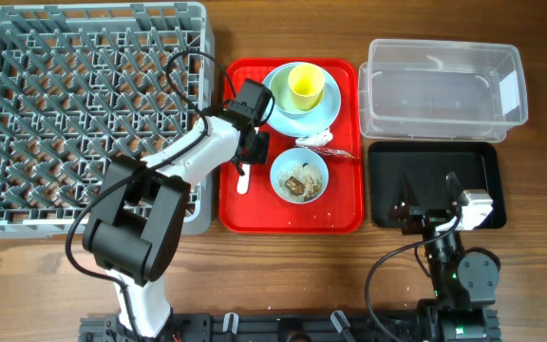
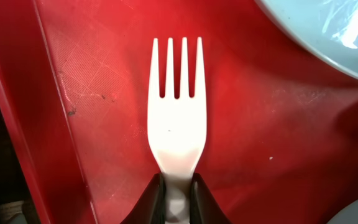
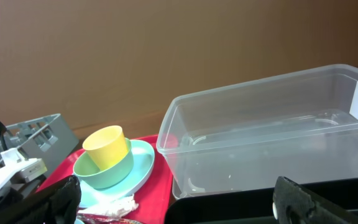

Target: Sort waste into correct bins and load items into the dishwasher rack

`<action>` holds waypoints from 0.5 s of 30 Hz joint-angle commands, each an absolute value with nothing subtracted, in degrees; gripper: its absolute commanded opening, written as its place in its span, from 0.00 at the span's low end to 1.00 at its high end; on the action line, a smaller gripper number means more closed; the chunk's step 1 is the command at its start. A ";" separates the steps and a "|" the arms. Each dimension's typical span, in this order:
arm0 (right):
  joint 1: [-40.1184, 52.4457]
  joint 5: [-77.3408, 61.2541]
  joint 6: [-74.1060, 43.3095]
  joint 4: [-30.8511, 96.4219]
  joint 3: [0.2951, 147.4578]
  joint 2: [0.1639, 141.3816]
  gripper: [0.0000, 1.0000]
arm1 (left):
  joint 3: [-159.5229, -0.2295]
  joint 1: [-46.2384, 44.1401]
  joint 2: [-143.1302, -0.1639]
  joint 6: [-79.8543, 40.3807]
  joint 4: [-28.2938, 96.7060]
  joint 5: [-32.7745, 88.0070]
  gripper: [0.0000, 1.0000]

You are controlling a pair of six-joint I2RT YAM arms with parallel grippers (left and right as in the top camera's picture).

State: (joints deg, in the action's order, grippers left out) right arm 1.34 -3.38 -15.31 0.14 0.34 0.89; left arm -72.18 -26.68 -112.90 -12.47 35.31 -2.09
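Note:
My left gripper (image 1: 252, 152) is shut on the neck of the white plastic fork (image 2: 176, 124), over the left part of the red tray (image 1: 340, 204). The fork's white end (image 1: 243, 180) sticks out past the gripper. The yellow cup (image 1: 305, 85) stands in a pale green bowl (image 3: 104, 171) on the pale blue plate (image 1: 335, 112). The tissue (image 1: 318, 139) and the wrapper (image 1: 335, 151) lie beside the plate. The second bowl (image 1: 299, 177) holds beige food scraps. My right gripper (image 3: 179, 205) is open and empty at the near edge of the black tray (image 1: 435, 171). The spoon is not in view.
The grey dishwasher rack (image 1: 84, 114) fills the left side, right beside the red tray. The clear tub (image 1: 444, 85) stands at the back right, behind the black tray. The left arm's cable loops over the rack's right edge.

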 commanded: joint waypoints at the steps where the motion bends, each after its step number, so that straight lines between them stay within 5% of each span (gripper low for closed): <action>1: 1.43 -3.05 -15.20 -0.08 0.32 0.58 1.00 | -72.23 -26.79 -107.81 -12.21 35.81 -1.91 0.08; 15: 1.43 -3.05 -15.20 -0.08 0.32 0.58 1.00 | -72.23 -23.88 -83.05 -12.56 47.29 -30.96 0.07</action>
